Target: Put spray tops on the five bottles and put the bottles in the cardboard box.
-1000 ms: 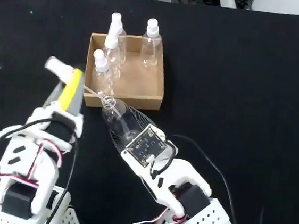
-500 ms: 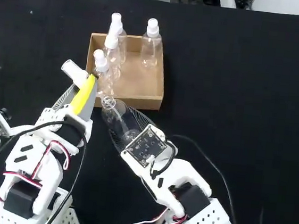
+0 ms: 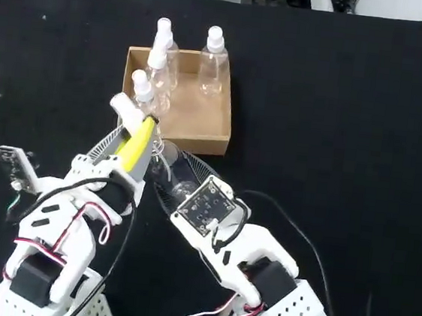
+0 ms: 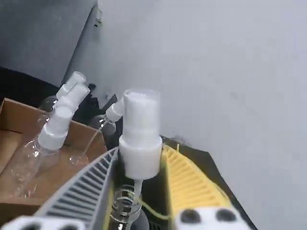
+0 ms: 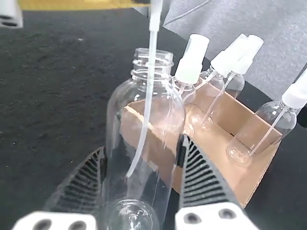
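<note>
The left pincer (image 3: 133, 122) is closed on a white plastic spray top (image 3: 123, 106), gripping its collar between one grey ribbed finger and one yellow one, with the nozzle cap sticking out past the fingertips. The top's thin clear dip tube (image 5: 150, 72) hangs down to the open threaded neck of a clear plastic bottle (image 3: 172, 170). The top itself sits above the neck, apart from it. Whether the tube runs inside the bottle or along its side cannot be told.

The right pincer (image 5: 142, 148) clamps that clear bottle around its body between two dark ribbed fingers. The bottle leans with its neck towards the far left, just on the near side of the brown cardboard box (image 3: 197, 141).

The box rests on the black cloth surface (image 3: 337, 103), and four clear bottles with white spray tops (image 3: 214, 60) stand inside it: three bunched along its left side, one at the far right.
</note>
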`<state>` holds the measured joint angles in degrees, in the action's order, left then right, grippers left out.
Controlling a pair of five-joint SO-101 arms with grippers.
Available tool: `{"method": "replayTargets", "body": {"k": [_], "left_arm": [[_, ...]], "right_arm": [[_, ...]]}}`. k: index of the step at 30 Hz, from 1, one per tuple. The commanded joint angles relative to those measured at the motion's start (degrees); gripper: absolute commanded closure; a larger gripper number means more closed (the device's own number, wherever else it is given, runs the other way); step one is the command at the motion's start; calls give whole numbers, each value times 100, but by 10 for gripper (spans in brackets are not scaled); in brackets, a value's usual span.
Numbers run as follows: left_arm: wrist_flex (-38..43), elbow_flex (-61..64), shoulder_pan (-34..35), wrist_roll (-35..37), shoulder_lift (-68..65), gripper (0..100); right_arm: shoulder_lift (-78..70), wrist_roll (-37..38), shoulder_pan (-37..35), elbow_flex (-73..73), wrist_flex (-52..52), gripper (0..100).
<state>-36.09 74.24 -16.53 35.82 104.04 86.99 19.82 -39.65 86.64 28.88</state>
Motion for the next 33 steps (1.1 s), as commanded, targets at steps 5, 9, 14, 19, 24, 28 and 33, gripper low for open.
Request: {"method": "replayTargets", "body": {"k": [5, 9, 14, 19, 24, 28, 33], "left_arm": [[-378, -224, -127, 290, 26, 764], [-413, -409, -127, 334, 44, 764], [-396, -620, 57, 536, 44, 762], [-360, -796, 514, 615, 44, 762], [-369, -866, 637, 615, 44, 762], [-360, -901, 646, 615, 44, 762], [-360, -1042, 980, 651, 44, 762]], "right_arm": [[119, -26, -53, 13, -149, 978], [119, -26, -53, 13, -149, 978], [119, -26, -53, 66, -158, 978], [119, -26, -53, 66, -193, 978], [119, -26, -53, 48, -211, 978], [119, -26, -53, 75, -440, 978], [119, -35, -44, 48, -527, 978]]}}
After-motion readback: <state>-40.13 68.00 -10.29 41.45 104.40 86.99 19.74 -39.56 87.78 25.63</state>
